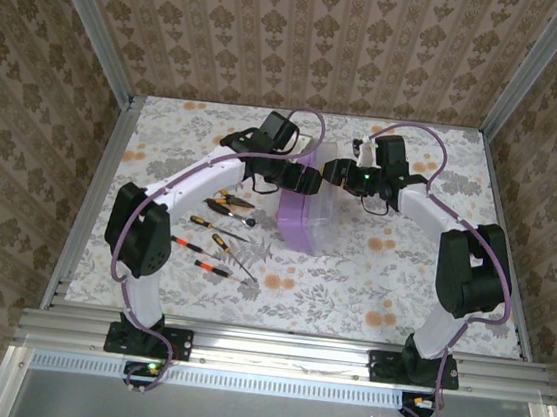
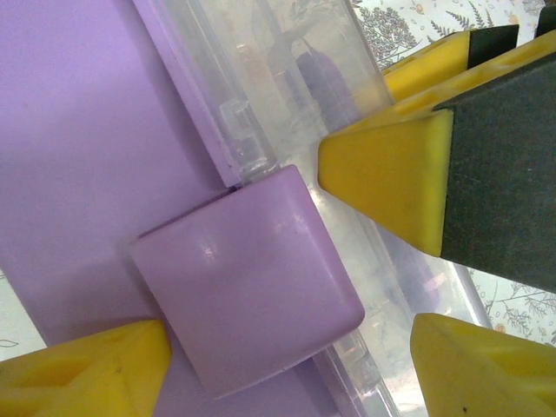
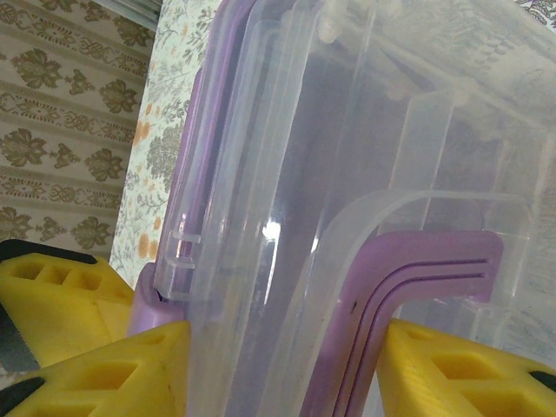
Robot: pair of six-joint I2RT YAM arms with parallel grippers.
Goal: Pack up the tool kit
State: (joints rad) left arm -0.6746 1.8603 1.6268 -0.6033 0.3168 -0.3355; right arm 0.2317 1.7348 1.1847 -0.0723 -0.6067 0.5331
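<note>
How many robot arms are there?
2. The left arm stands at the near left, the right arm at the near right; both reach to the purple tool box mid-table.

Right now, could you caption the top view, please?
Left gripper and right gripper meet at the purple box, hand tools beside it.

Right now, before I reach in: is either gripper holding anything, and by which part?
Cannot tell. Right gripper straddles the tool kit's clear lid at its purple handle; left gripper stands open around a latch.
</note>
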